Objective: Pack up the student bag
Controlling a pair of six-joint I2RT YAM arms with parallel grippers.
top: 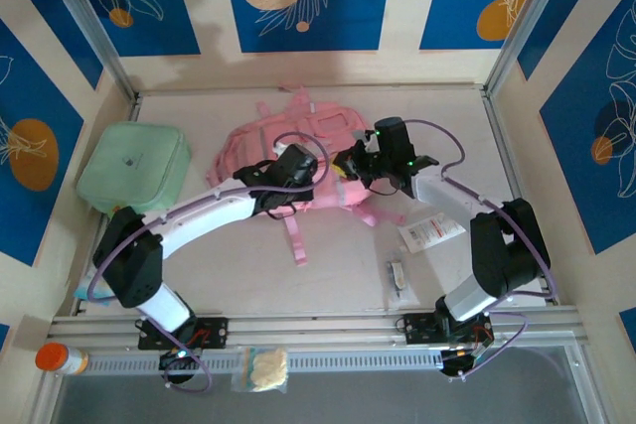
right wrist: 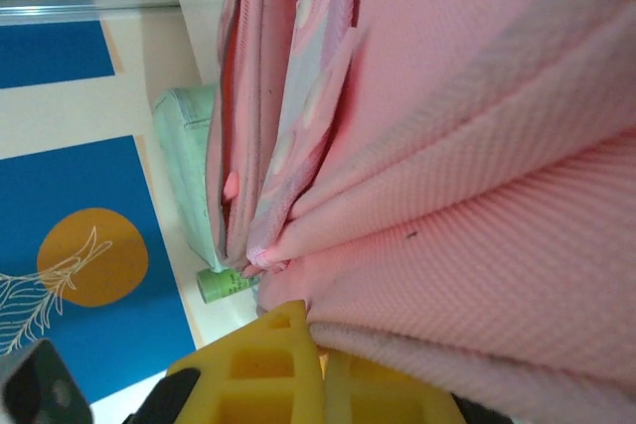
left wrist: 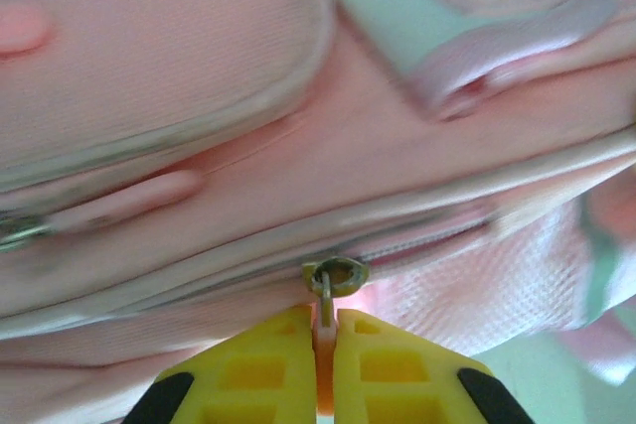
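- The student bag [top: 288, 141] is soft pink cloth; the right wrist view shows its fine waffle-like weave in folds, the left wrist view grey-silver piping along rounded pocket edges.
- Both grippers have hard yellow plastic fingers [left wrist: 388, 364] with square recesses moulded in.
- The zipper slider [left wrist: 336, 274] is dull metal, with a thin pink zipper pull [left wrist: 325, 320] hanging from it.
- The soft case [top: 134, 168] is mint-green, square with rounded corners, and padded-looking.
- The bag lies flat on the pale table [top: 452, 116], a little toward 12 o'clock from the table's middle, with pink straps [top: 294, 237] trailing toward 6 o'clock.
- The case lies at the bag's 9 o'clock, apart from it.
- The left gripper [left wrist: 325, 345] meets the bag's near edge from 7 o'clock, its jaws pressed together on the zipper pull just below the slider.
- The right gripper [right wrist: 320, 350] meets the bag from 4 o'clock, its jaws closed narrow, pinching a fold of the bag's cloth.
- Count: one bag, one soft case and two arms.
- One flat white packet [top: 430, 233] with red print lies at the bag's 4 o'clock.
- One orange-capped bottle [top: 60, 357] and one clear pouch [top: 260, 369] of pale contents sit along the near rail, at 7 and 6 o'clock.
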